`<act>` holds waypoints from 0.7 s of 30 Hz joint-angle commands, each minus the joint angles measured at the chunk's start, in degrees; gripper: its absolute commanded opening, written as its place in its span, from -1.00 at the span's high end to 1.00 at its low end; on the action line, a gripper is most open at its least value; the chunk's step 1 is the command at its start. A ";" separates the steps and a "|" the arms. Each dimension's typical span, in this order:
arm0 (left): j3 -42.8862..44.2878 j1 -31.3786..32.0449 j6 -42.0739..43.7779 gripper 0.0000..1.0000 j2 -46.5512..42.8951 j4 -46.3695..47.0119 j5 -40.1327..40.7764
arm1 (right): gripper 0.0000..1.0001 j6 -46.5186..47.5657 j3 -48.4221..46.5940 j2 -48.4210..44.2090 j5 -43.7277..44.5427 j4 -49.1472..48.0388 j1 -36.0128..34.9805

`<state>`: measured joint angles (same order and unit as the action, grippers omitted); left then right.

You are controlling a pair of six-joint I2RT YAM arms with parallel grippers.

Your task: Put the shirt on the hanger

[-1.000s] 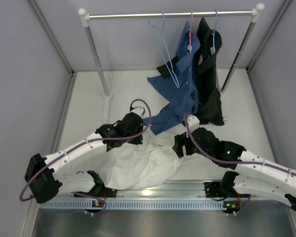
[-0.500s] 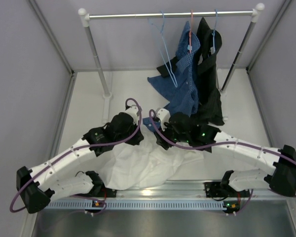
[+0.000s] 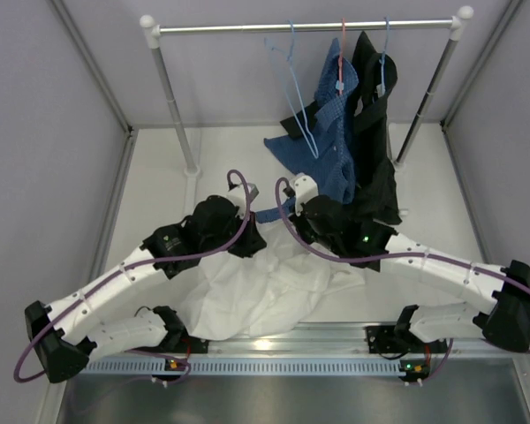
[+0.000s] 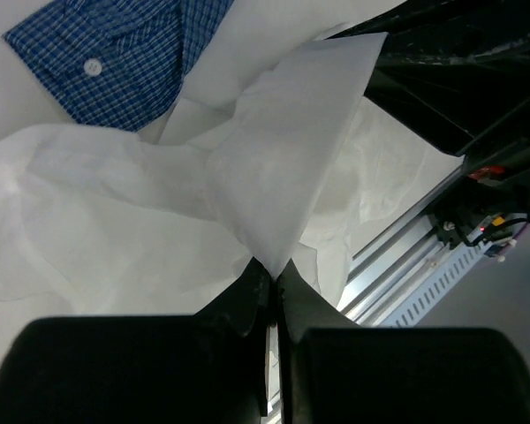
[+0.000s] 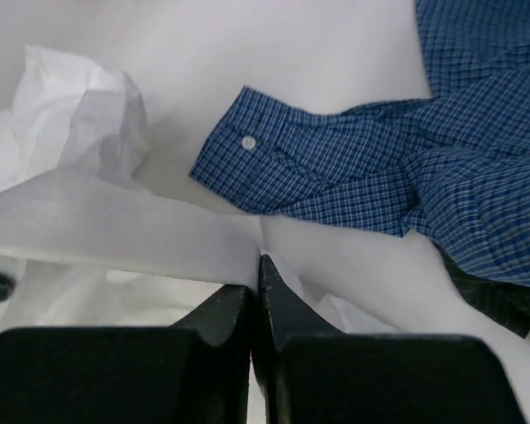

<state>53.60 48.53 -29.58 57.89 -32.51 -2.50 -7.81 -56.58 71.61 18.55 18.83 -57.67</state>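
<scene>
- Here we hold the white shirt (image 3: 265, 296) with both grippers. It lies crumpled on the table (image 3: 159, 190), well in front of the rail (image 3: 247, 28).
- Our left gripper (image 4: 272, 272) is clamped on a raised fold of the shirt, and our right gripper (image 5: 257, 263) is pinched shut on another edge.
- The light-blue hanger (image 3: 306, 124) hangs from the rail — just left of the blue checked shirt (image 3: 336, 150).

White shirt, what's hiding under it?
The white table and a blue checked sleeve show around the shirt. The left gripper and right gripper pinch its folds. Anything beneath the crumpled cloth is covered.
</scene>
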 commanded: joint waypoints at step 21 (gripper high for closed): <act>-2.80 -0.02 -0.91 0.14 5.83 10.97 4.44 | 1.00 -12.22 0.59 -4.20 10.90 3.58 1.60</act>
<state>53.01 48.53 -29.47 65.47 -27.38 0.71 -18.79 -55.75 67.99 29.34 22.46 -57.19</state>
